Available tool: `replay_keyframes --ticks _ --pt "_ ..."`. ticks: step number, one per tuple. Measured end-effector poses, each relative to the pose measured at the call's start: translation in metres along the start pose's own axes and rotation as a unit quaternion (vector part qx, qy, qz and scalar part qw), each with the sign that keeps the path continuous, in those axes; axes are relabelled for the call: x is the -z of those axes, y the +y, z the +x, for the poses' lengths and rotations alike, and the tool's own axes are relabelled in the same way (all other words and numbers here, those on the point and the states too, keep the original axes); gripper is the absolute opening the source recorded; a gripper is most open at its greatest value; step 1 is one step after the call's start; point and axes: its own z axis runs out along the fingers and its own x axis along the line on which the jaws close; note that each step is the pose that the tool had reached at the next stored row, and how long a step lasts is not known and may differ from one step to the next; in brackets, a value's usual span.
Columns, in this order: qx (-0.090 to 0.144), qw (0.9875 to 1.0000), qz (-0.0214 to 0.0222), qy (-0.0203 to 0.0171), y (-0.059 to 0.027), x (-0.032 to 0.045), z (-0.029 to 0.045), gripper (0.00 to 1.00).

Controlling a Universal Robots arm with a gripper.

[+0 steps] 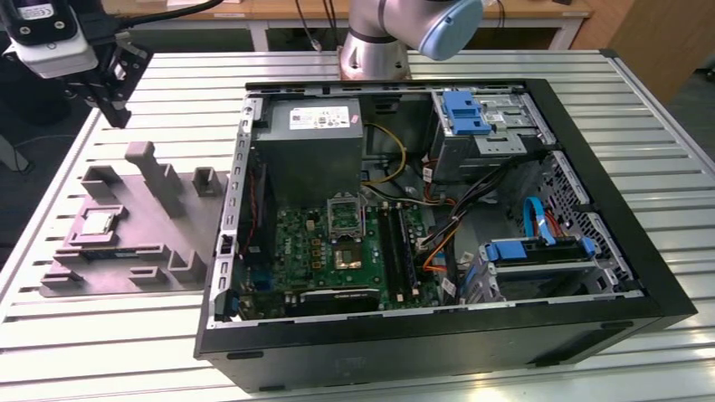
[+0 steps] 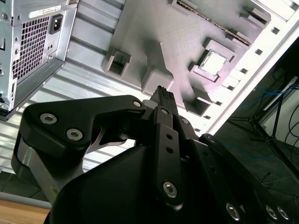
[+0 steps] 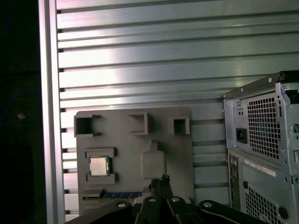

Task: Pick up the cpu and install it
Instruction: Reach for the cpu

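Silver cpu [image 1: 99, 221], print illegible, rests in grey holder [image 1: 156, 213]; gripper [image 1: 116, 120] apart.

slatted metal table [image 1: 112, 335] – bearing everything | open computer case [image 1: 447, 352] lying on its side, motherboard [image 1: 335, 260] facing up | grey box [image 1: 318, 146] – possibly the power supply – sitting inside | grey plastic block [image 1: 167, 213] resting just beside the case, on the exterior view's left

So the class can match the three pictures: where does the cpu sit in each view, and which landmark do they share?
Exterior view: cpu in a pocket of the grey block, at the exterior view's left.
Second wrist view: cpu in that pocket, on the block's side away from the case.
First wrist view: cpu in the same pocket.
Shared landmark: the grey block.
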Motion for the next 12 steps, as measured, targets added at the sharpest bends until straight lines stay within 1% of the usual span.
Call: replay_keyframes --ticks 8,12 --pt "0.0 1.0 0.0 0.0 -0.0001 -0.0003 0.0012 0.11" --pt "0.0 1.0 0.0 0.0 -0.0003 -0.0012 0.0029 0.11"
